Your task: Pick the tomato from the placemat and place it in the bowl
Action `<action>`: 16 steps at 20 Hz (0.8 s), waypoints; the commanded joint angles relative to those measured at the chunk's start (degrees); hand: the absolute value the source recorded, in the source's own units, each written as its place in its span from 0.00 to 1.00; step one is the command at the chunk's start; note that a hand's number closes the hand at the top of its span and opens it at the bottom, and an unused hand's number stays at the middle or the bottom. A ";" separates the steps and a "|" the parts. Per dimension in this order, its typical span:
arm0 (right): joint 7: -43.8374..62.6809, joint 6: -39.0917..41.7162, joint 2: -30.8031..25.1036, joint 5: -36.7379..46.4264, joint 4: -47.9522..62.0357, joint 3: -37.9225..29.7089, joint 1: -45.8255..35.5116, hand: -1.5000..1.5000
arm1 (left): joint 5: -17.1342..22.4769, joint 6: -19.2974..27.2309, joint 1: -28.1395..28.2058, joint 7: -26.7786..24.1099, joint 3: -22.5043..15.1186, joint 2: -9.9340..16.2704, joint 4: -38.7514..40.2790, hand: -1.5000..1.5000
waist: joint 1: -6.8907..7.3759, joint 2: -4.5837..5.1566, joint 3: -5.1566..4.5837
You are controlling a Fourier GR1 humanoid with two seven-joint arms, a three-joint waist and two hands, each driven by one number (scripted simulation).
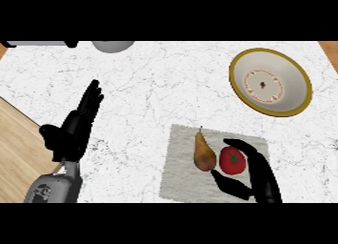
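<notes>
A red tomato (pixel 233 159) lies on a pale grey placemat (pixel 182 164) near the counter's front right. My right hand (pixel 259 176) comes in from the lower edge with its fingers and thumb curved round the tomato, one above it and one below. A brown-yellow pear (pixel 203 152) lies just left of the tomato on the same mat. The white bowl (pixel 271 82) with a gold rim stands at the back right, apart from the hand. My left hand (pixel 74 126) rests open at the left, fingers pointing up.
The counter (pixel 164 86) has a white marble top with a wooden board (pixel 10 152) along its left edge. A grey rounded object (pixel 113 45) and a wide grey thing with black ends sit at the back edge.
</notes>
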 commanded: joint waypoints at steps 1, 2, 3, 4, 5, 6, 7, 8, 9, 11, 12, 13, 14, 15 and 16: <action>-2.24 0.72 -0.23 3.85 5.30 2.09 -4.59 1.00 | -1.57 0.57 2.68 2.02 -2.19 -0.80 -3.34 0.50 | 0.46 0.18 0.25; -3.99 0.73 -1.12 4.20 1.93 4.51 0.61 1.00 | 1.38 -2.06 1.99 -4.25 1.96 0.99 3.11 0.50 | -0.01 0.22 0.22; 0.59 3.36 -0.92 4.70 -0.50 4.94 -1.44 1.00 | -0.46 -0.73 5.41 -0.98 -0.88 0.11 -3.41 0.50 | 0.26 0.12 0.23; -2.31 2.95 -0.04 3.53 7.58 1.88 -7.00 1.00 | 1.16 -1.44 0.33 -3.04 1.79 0.09 2.75 0.50 | 0.20 0.28 0.24; -3.81 1.99 0.16 2.76 0.86 4.27 -0.34 1.00 | -0.09 -0.46 0.41 -2.26 1.06 -0.61 1.95 0.50 | -0.06 0.19 0.24; -4.83 2.09 -0.35 1.64 0.88 3.42 0.64 1.00 | -0.22 -0.65 -3.23 -2.37 2.56 0.14 5.33 0.50 | -0.18 0.21 0.24; -2.44 1.92 0.61 2.38 -0.66 3.54 0.68 1.00 | -0.17 -0.76 -0.95 -0.35 0.65 -1.08 1.21 0.50 | -0.06 0.18 0.24; -2.35 0.46 3.16 3.79 2.83 4.94 -1.82 1.00 | -3.25 1.80 -0.88 -2.27 -1.61 -2.97 2.78 0.50 | -0.02 0.20 0.24; -6.85 -0.52 1.82 3.01 2.58 6.03 2.76 1.00 | -1.06 0.44 -0.33 -0.86 0.11 -1.90 1.15 0.50 | -0.04 0.18 0.24; -4.91 -2.42 4.12 5.57 0.83 8.08 1.38 1.00 | -2.58 1.01 -1.64 -4.06 0.26 -2.27 5.79 0.50 | -0.16 0.21 0.23; -13.10 7.00 -3.56 -3.19 -1.00 4.86 -0.02 1.00 | 1.15 -2.29 -1.72 -0.06 2.72 1.16 1.47 0.50 | 0.07 0.18 0.28; -16.68 12.93 -6.60 -6.61 -2.63 6.32 -0.87 1.00 | -0.15 -0.94 0.64 -2.09 0.97 -0.69 1.74 0.50 | 0.56 0.16 0.33; -19.65 16.68 -7.66 -6.94 -2.85 10.19 -1.17 1.00 | -0.38 -1.46 0.48 -2.64 0.58 -0.61 3.06 0.50 | 0.94 0.29 0.35; -23.51 20.67 -10.63 -8.69 -3.91 11.39 -1.17 1.00 | 0.08 -0.99 -0.61 -1.02 0.37 -1.48 2.15 0.50 | 1.24 0.14 0.48; -25.80 24.46 -13.15 -9.41 -5.16 12.98 -1.66 1.00 | -0.05 -1.37 0.38 -2.37 0.35 -1.11 2.26 0.50 | 2.07 0.08 0.43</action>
